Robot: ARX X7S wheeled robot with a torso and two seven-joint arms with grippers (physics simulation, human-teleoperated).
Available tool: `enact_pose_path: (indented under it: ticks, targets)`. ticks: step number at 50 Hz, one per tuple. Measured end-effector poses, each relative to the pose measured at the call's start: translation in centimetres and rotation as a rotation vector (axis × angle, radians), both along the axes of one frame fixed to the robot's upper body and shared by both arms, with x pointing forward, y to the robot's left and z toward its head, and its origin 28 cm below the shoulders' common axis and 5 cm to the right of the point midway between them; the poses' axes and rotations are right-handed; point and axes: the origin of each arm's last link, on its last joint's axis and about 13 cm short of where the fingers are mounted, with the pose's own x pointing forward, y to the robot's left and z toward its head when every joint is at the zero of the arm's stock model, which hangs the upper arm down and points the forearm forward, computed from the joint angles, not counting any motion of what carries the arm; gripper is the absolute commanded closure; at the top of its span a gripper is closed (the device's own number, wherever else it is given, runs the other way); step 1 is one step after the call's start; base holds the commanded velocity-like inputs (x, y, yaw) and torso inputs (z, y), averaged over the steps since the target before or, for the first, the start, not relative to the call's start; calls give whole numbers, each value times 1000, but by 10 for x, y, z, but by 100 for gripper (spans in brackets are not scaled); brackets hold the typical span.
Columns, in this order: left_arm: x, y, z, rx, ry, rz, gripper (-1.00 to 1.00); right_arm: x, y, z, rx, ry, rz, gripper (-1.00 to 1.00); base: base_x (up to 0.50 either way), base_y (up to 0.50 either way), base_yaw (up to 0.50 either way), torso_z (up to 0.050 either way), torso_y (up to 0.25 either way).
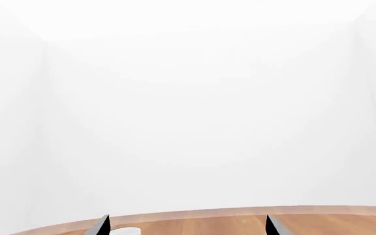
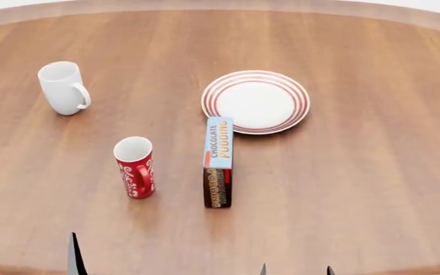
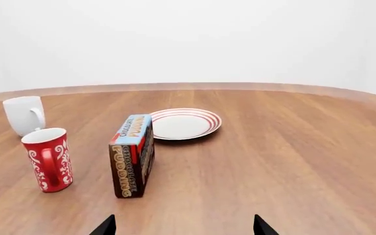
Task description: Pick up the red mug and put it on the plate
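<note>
a: where did we stand? both pincers hung at the near edge of the round wooden table (image 2: pixel 373 189), empty. the left gripper (image 2: pixel 27 252) had its fingers apart, and so did the right gripper (image 2: pixel 297 270), only its tips showing.

b: and the tall red ceramic mug with the white ornamental pattern (image 2: pixel 135 167)?

a: upright, ahead of our left pincer and a little toward the right one, well apart from both, its handle turned toward us. the upright chocolate pudding box (image 2: pixel 219 161) stood just beside it, on the right pincer's side of it. the round white plate with red rings (image 2: pixel 256 101) lay beyond the box, its rim close to the box's far end.

b: so we judged the left arm better placed?

a: yes. we thought it should close across the body above the handle, lift straight, then carry over the box, not past it. the plain white ceramic mug (image 2: pixel 63 87), far ahead of the left pincer, was no obstacle.
</note>
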Motion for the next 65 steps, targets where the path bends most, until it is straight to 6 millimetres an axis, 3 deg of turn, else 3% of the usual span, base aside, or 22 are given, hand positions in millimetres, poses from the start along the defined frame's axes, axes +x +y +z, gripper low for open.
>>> enact_pose_path:
  ticks: [45,65]
  targets:
    - [0,1,0,4,-7,-3,-100,-1,1,1,16,-12,10,-100,0,338,0,0,0]
    - [0,1,0,5,-9,-3,-100,-1,1,1,18,-12,11,-100,0,106,0,0,0]
